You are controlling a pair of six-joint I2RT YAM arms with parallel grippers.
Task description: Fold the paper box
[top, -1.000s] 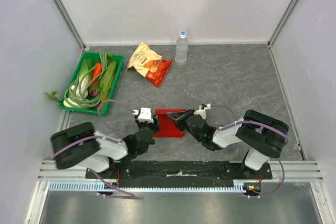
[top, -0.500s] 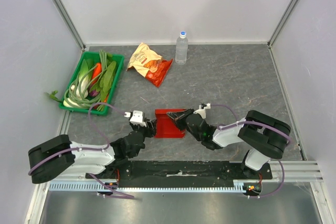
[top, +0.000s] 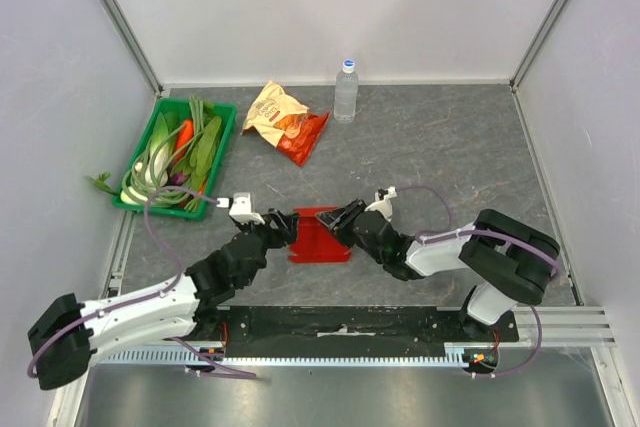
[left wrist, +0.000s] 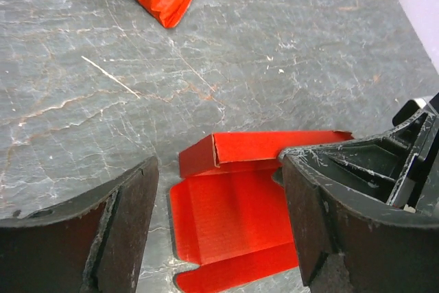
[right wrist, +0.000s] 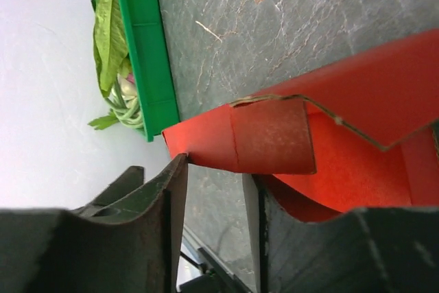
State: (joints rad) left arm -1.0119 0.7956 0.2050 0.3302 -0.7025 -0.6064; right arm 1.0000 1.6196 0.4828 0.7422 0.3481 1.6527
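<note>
The bright red paper box point(top: 320, 237) lies on the grey table between my two arms, partly folded, with its far wall raised. In the left wrist view the paper box point(left wrist: 233, 211) rests flat below my left gripper point(left wrist: 219, 238), whose fingers point(left wrist: 127, 228) stand wide apart on either side of it without touching. My left gripper point(top: 285, 224) sits at the box's left edge. My right gripper point(top: 345, 217) is at the box's right side. Its jaws point(right wrist: 216, 173) are open, and a folded flap of the paper box point(right wrist: 271, 138) lies just past the tips, brushing one fingertip point(right wrist: 180, 162).
A green tray point(top: 226, 142) of vegetables stands at the back left and also shows as a green tray point(right wrist: 140, 46) in the right wrist view. An orange-and-red snack bag point(top: 285, 119) and a water bottle point(top: 346, 92) stand behind the box. White walls enclose the table.
The left arm has stretched out low towards the left and its jaws have widened. The right gripper has opened and let go of the box's edge.
</note>
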